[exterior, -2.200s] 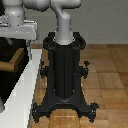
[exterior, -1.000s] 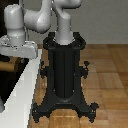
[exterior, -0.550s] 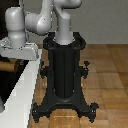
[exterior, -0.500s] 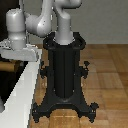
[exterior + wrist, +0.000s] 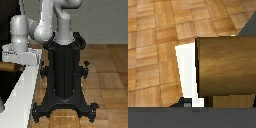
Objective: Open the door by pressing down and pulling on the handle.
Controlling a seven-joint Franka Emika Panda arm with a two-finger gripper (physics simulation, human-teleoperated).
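The door [image 5: 7, 84] is a dark panel at the exterior view's far left, edged by a white frame [image 5: 24, 95]. A tan sliver of the handle [image 5: 4, 65] pokes out just under my white-grey gripper [image 5: 16, 56], which hangs directly above it. In the wrist view the handle [image 5: 225, 65] is a broad golden-brown bar filling the right half, very close to the camera, with the white frame edge [image 5: 188, 75] beside it. My fingers are not clearly shown in either view, so whether they touch the bar stays unclear.
The black robot pedestal [image 5: 64, 75] with its splayed feet stands mid-scene on the wooden plank floor [image 5: 107, 75]. A dark grey band [image 5: 190, 116] crosses the near edge of the wrist view.
My hand has sunk slightly toward the handle, and the arm's elbow has dropped lower. The door looks unmoved.
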